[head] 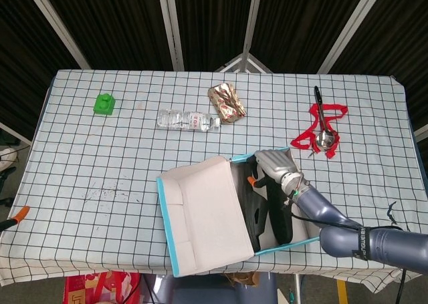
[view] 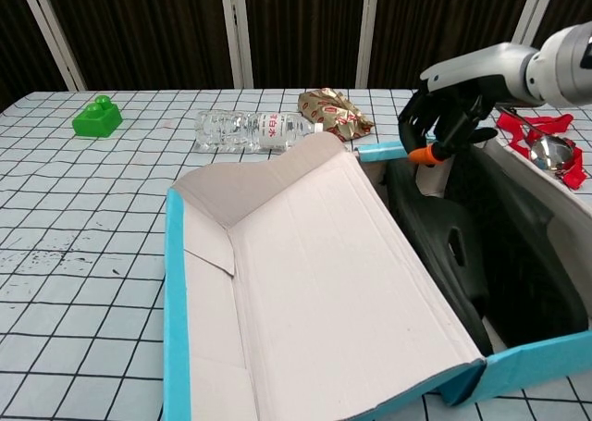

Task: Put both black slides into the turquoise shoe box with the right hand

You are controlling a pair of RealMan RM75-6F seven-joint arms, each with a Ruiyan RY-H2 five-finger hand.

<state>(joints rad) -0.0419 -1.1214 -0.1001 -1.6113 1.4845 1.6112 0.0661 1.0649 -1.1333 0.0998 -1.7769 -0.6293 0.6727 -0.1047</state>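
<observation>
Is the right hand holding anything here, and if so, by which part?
Cannot be told: the right hand hangs with curled fingers over the far end of the black slides in the turquoise shoe box.

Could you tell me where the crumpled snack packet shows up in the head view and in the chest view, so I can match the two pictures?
Head view: the snack packet lies top centre on the checked cloth.
Chest view: the snack packet lies upper centre, beyond the turquoise shoe box.
Shared landmark: the water bottle lies just left of it in both.
</observation>
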